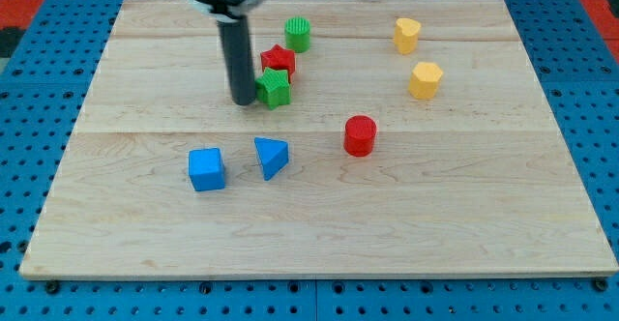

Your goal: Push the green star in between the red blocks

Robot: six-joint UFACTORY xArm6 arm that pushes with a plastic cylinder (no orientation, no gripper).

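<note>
My tip (pixel 242 101) is a bare rod with no jaws to open or close, touching the green star's (pixel 275 88) left side. The star sits against the red star (pixel 279 61), just nearer; the red cylinder (pixel 360 134) stands well apart, right and nearer
</note>
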